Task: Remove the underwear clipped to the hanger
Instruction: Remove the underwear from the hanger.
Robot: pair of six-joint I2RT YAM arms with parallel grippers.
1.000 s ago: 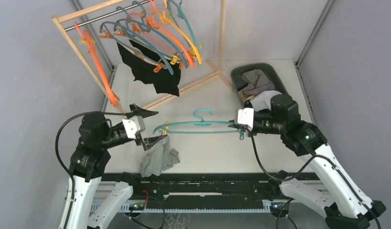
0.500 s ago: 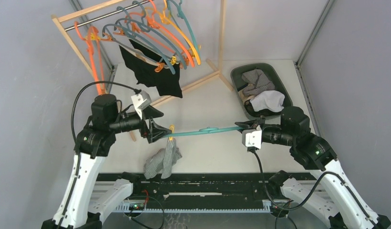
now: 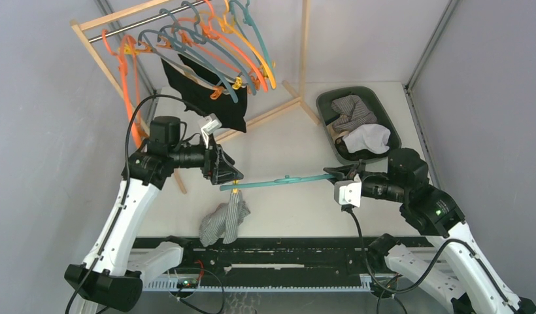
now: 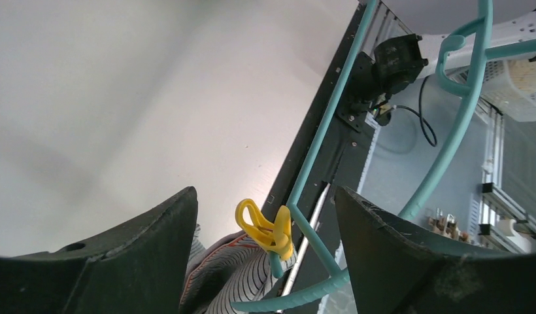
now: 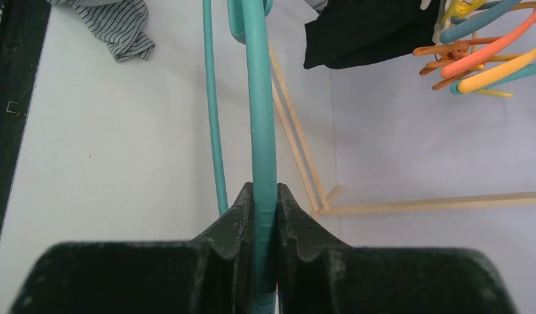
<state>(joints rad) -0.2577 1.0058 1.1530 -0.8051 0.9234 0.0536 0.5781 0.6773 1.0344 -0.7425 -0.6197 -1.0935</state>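
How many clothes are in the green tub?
At least 3: a grey checked cloth at the far end, a white one nearer the arms and a beige one between them. More may be hidden underneath.

Right tool (image 5: 265,199), 6 o'clock: fingers pinched on teal hanger (image 5: 259,98) bar. Striped grey cloth (image 5: 115,23), 11 o'clock. White table (image 5: 108,163), 9 o'clock. Black cloth (image 5: 363,29), 1 o'clock. Coloured hangers (image 5: 478,55), 2 o'clock. Wooden rack leg (image 5: 295,144), centre.

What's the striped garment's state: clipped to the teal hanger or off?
Clipped. The yellow clip on the teal hanger pinches the striped garment, which hangs below it.
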